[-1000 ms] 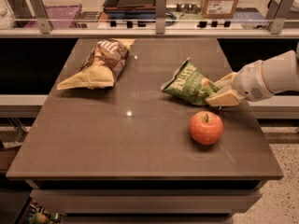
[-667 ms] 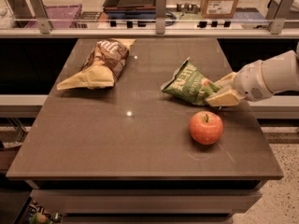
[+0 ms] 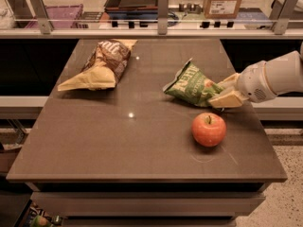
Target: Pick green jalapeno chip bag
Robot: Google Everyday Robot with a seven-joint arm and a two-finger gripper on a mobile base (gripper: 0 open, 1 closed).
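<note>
Nearest me on the brown table (image 3: 118, 145) stands 1 red apple (image 3: 209, 129), stem up.

Just behind the apple and a touch to its right, the end effector (image 3: 218, 91) sits low over the table. The white arm (image 3: 274, 79) comes in from the right of the apple, sloping well upward as it runs out of sight. A rounded white wrist sits just behind the gripping part. Its 2 tan fingers (image 3: 228, 100) point left, 1 above the other, and they are pinched on the right end of the green jalapeno chip bag (image 3: 191, 85).

That bag lies on the table behind the apple and slightly to its left, near it but not touching. It stretches leftward away from the end effector, with its white lettering facing up and its far left end flared out and crinkled.

Farther back and well to the left of the apple, a brown-and-tan chip bag (image 3: 102, 65) lies flat, its tan end pointing left.

Beyond the table, far behind the apple, a rail with upright posts (image 3: 163, 8) runs across, and a cardboard box (image 3: 225, 1) stands behind that.
</note>
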